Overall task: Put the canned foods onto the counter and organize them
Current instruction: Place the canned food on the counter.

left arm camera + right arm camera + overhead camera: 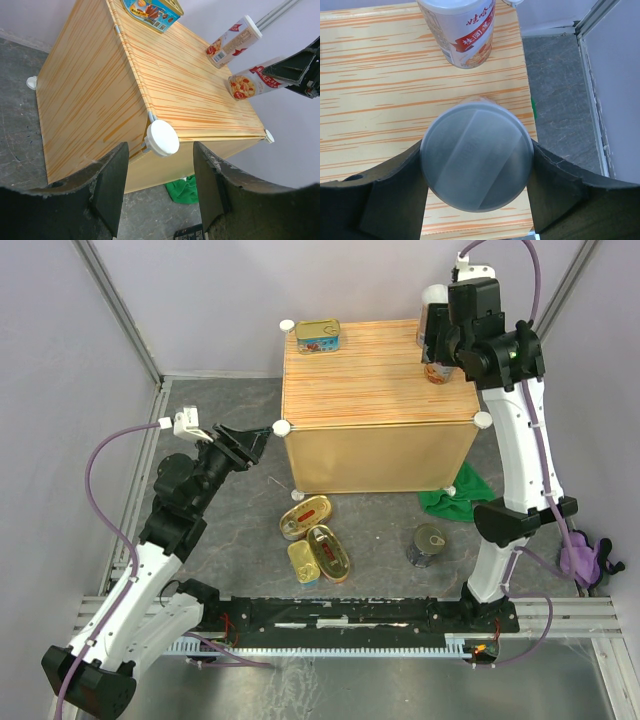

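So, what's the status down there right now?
Left jaws open, empty. Right jaws shut on a white-lidded can over the counter. Four tins on the floor; nothing in the way.

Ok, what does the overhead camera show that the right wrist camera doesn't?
Only overhead: three gold-lidded tins and a dark cylindrical can on the floor, a green cloth, the left gripper. Only right wrist: the round white lid of the cylindrical can in the right gripper. Both: the striped light-wood top of the counter.
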Robot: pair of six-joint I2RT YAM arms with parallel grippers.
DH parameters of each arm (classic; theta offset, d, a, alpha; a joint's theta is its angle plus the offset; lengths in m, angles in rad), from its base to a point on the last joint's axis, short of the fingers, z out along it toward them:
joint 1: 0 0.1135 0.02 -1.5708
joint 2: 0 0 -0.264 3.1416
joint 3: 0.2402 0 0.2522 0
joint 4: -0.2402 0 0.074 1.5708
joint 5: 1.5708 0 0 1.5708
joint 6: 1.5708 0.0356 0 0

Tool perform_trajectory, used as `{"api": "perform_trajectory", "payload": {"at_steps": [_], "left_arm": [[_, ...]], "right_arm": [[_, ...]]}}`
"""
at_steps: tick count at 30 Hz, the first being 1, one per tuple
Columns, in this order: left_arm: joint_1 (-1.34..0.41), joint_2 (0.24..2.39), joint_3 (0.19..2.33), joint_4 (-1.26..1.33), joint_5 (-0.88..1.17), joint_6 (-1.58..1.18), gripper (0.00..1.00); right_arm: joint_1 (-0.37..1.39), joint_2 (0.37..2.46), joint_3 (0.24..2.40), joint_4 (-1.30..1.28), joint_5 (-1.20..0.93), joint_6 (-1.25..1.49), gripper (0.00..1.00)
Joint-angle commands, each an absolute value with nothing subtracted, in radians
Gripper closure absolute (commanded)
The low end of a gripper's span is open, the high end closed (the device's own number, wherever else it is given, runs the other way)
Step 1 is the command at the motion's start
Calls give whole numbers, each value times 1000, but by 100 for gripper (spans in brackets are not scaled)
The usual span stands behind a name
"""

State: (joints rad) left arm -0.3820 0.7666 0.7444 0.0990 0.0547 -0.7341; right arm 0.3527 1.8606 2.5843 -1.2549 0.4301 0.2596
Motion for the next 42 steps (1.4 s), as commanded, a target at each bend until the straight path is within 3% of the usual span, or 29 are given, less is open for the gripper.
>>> {"api": "perform_trajectory", "payload": {"at_steps": [1, 12, 42], "left_arm": [[-385, 761, 784, 122, 66, -711, 39], [-384, 761, 778, 130, 64, -712, 39], [-384, 748, 768, 144, 60, -729, 39]], "right_arm": [[346, 1860, 2638, -1182, 454, 271, 30], [336, 1876, 2635, -1176, 448, 272, 15], [335, 1823, 2557, -1159, 361, 302, 15]]}}
